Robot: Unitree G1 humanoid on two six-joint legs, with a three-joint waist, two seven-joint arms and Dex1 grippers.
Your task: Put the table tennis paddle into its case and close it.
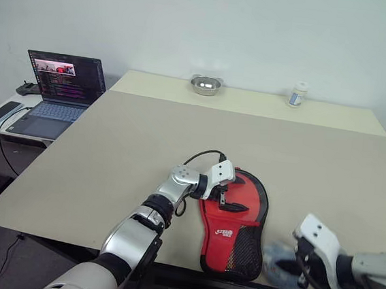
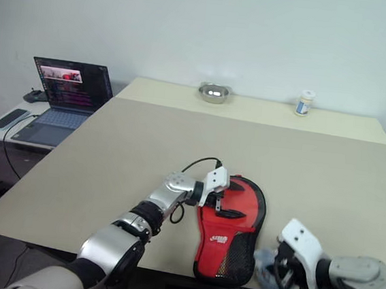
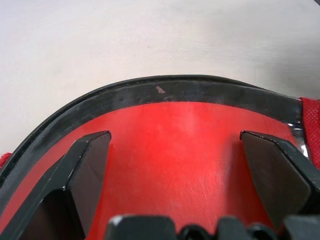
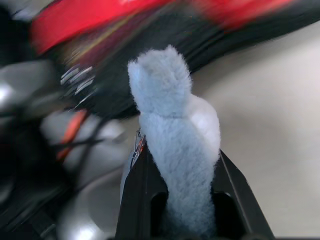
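The case (image 1: 235,243) lies flat near the table's front edge, red side up, with its black mesh pocket and white lettering toward me. My left gripper (image 1: 230,201) hovers open just over its round end. In the left wrist view the fingers (image 3: 90,165) stand wide apart over a smooth red face, which looks like the table tennis paddle (image 3: 180,160), edged by the case's black rim (image 3: 165,90). The paddle's handle is hidden. At the front edge, right of the case, my right gripper (image 4: 182,152) is shut on a pale blue fluffy piece (image 4: 172,115), also seen from the head (image 1: 279,261).
An open laptop (image 1: 61,91) and a phone (image 1: 3,110) sit on a side desk at the left. A metal bowl (image 1: 205,85) and a small white bottle (image 1: 297,94) stand at the table's (image 1: 145,147) far edge.
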